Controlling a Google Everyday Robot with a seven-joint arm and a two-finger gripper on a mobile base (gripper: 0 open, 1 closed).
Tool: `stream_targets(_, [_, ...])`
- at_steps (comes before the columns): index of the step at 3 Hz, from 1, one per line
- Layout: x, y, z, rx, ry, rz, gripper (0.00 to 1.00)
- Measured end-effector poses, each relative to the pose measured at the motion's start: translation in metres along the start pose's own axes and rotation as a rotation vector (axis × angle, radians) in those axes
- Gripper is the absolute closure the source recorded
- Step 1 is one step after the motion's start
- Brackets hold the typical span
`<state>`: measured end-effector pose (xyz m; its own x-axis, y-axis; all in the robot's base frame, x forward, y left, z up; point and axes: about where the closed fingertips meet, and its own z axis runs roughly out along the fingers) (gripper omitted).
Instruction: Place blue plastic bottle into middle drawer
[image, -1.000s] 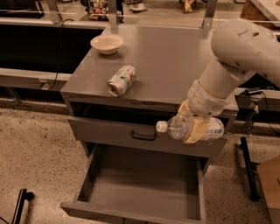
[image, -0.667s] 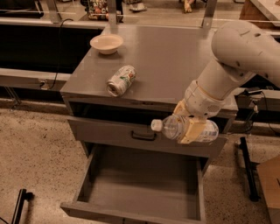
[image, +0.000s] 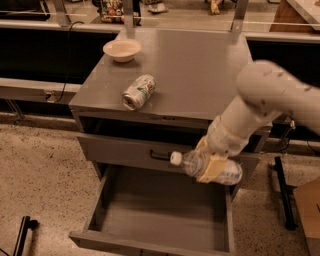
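Note:
My gripper (image: 209, 166) is shut on the blue plastic bottle (image: 227, 174), a clear bottle with a white cap (image: 175, 158) pointing left. It holds the bottle on its side above the open middle drawer (image: 160, 215), near the drawer's back right, in front of the grey drawer front with a black handle (image: 162, 156). The drawer's flat grey floor is bare.
A silver-green drink can (image: 138, 92) lies on its side on the cabinet top (image: 200, 70). A cream bowl (image: 122, 49) stands at the back left of the top. A black stand (image: 283, 192) is on the floor at the right.
My gripper and the bottle have moved left and down, closer over the open drawer. The can and bowl have not moved.

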<state>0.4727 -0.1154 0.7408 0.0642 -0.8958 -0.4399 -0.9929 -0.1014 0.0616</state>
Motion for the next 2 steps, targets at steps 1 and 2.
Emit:
stream_targets(1, [0.035,0.028,0.072,-0.016,-0.015,0.06,1.0])
stream_targets(2, [0.044,0.037,0.099,-0.002,-0.014,0.078,1.0])
